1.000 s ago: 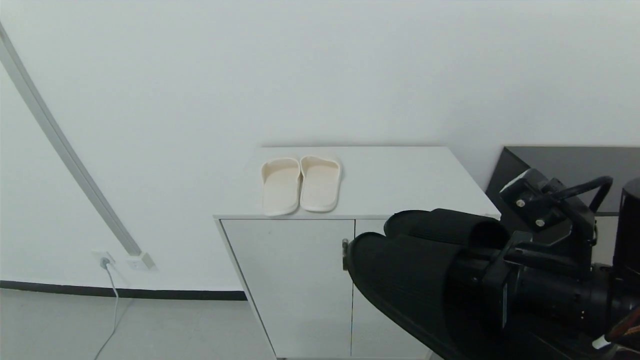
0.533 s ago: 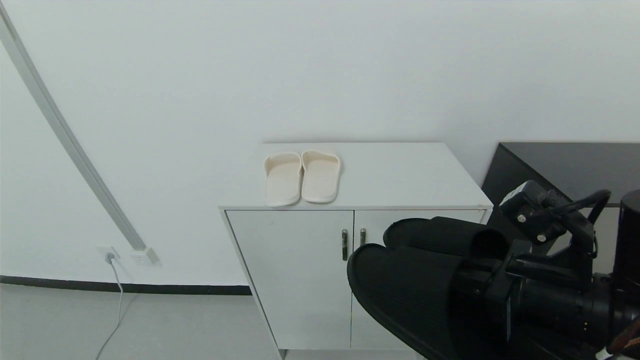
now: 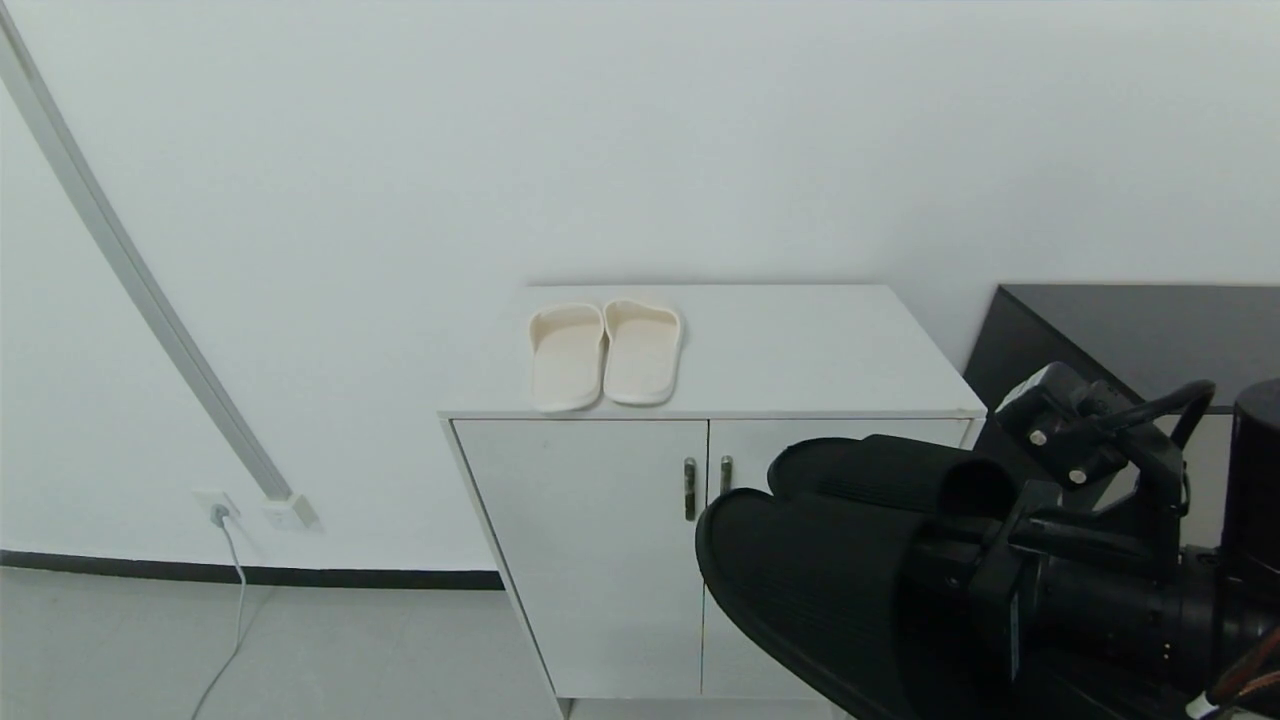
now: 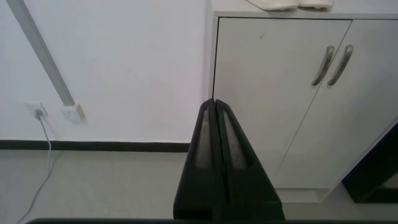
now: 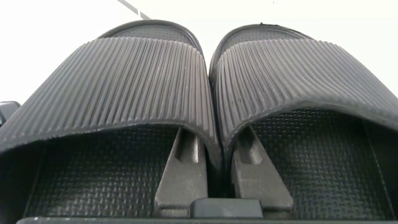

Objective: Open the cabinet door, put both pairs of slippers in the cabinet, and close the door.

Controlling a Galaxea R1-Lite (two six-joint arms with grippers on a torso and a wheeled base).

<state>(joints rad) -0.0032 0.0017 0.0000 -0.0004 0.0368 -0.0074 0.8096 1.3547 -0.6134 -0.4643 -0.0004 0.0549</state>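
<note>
Both black slippers before right cabinet door

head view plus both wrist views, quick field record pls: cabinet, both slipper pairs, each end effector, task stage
cabinet: white, two-door, shut
door handles: side by side where the two doors meet
cream slippers: side by side on the cabinet top, near its front edge, left part
black slippers: pair held together, in front of the right door
right end effector: shut on black slippers, fingers inside the straps
left end effector: shut, empty, low in front of the cabinet
task stage: door not yet opened, no pair inside
</note>
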